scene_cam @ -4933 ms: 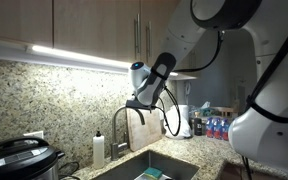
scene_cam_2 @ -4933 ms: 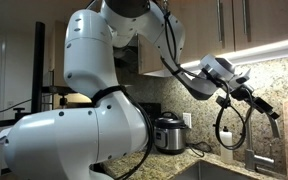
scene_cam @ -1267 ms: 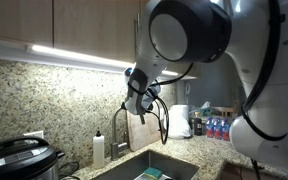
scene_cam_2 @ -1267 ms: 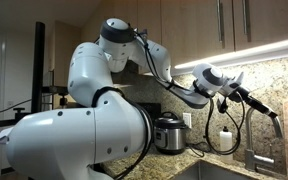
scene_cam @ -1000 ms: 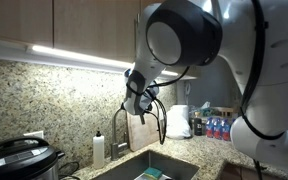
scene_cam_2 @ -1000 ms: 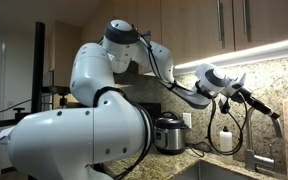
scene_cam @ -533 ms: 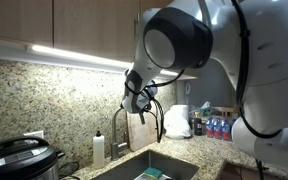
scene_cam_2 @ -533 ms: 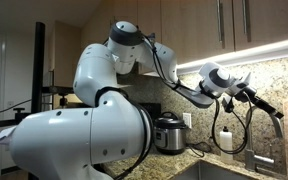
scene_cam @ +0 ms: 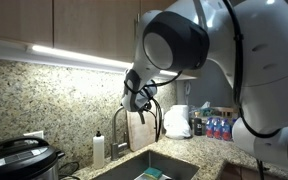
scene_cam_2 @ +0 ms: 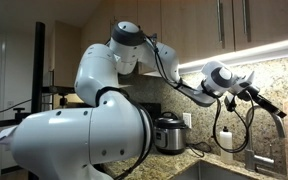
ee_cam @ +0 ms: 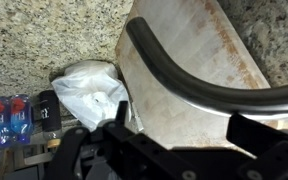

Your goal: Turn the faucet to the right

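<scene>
The faucet (scene_cam: 123,135) is a slim grey gooseneck tap behind the sink, against the speckled stone backsplash. In the wrist view its arched spout (ee_cam: 199,88) curves across the picture just beyond my fingertips. My gripper (ee_cam: 184,130) is open, with one black finger (ee_cam: 120,125) on each side, and the spout is not between them. In both exterior views the gripper (scene_cam: 131,104) (scene_cam_2: 277,110) hovers at the top of the faucet's arch.
A white soap bottle (scene_cam: 99,150) stands beside the faucet. The sink (scene_cam: 154,166) lies below. A wooden cutting board (ee_cam: 184,55) leans on the wall behind. A white bag (ee_cam: 89,90), water bottles (ee_cam: 6,115) and a pressure cooker (scene_cam: 19,160) are on the counter.
The arm's elbow has swung and the gripper has moved mostly sideways at the top of the faucet's arch. In the last half second it has only edged slightly.
</scene>
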`<state>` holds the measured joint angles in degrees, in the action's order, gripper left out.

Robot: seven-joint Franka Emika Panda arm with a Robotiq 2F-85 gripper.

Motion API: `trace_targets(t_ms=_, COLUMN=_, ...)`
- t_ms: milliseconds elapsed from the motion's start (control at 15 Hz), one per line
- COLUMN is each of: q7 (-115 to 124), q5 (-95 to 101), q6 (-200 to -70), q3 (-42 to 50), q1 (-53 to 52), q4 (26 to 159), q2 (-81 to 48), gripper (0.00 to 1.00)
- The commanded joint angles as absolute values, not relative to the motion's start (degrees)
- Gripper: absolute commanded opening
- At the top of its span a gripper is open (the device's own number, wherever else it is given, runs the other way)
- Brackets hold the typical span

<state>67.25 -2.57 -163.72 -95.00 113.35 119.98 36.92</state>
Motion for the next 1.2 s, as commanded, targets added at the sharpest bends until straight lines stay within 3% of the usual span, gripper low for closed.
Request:
trace_targets(t_ms=0, q7=64.17, q5=-5.21, q6=-162.79, q3=-95.65, q1=114.90, q4=118.81, q2=36.88, gripper=1.00)
trace_targets(t_ms=733, q7=63.55, q5=-5.75, q6=-160.91, q3=-97.92, q1=118.23, q4=116.46, q2=36.55, gripper=1.00)
trace_targets(t_ms=1133, q7=64.10, q5=-6.58, q6=-165.22, q3=-93.71, q1=111.70, q4=121.97, q2=35.67, gripper=1.00)
